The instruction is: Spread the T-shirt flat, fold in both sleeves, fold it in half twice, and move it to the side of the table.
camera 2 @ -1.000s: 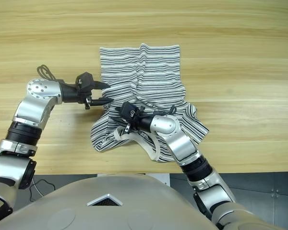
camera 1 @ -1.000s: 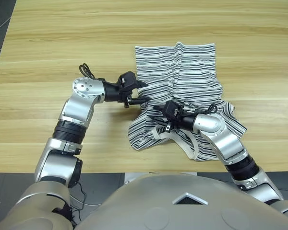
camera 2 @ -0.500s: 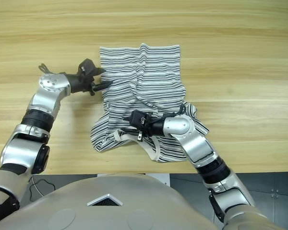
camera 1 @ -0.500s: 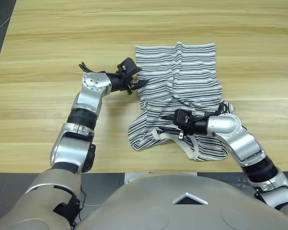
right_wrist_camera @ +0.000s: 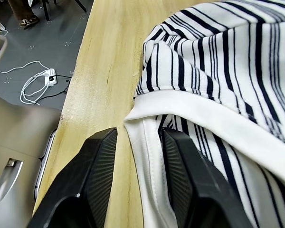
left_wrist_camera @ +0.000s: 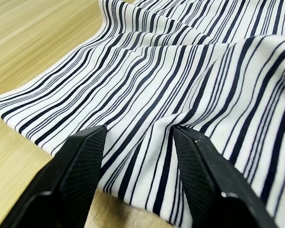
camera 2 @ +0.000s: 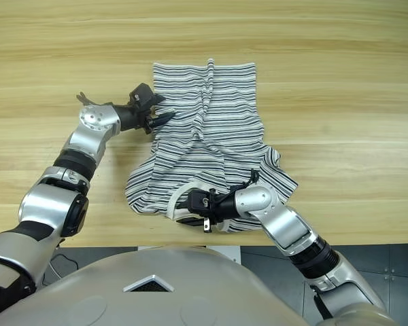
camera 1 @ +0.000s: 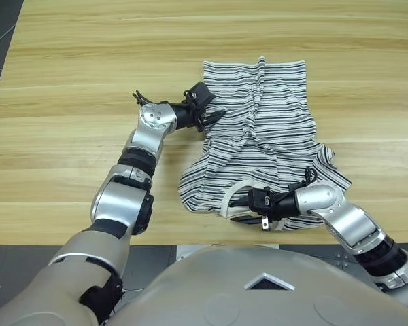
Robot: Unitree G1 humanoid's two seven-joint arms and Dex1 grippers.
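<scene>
On wooden table (camera 1: 88, 81), crumpled striped T-shirt (camera 1: 272, 136)

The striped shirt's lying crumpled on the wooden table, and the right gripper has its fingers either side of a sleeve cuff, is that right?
Not quite: the right gripper has its fingers either side of the shirt's white collar, not a sleeve cuff, as the right wrist view shows.
</scene>
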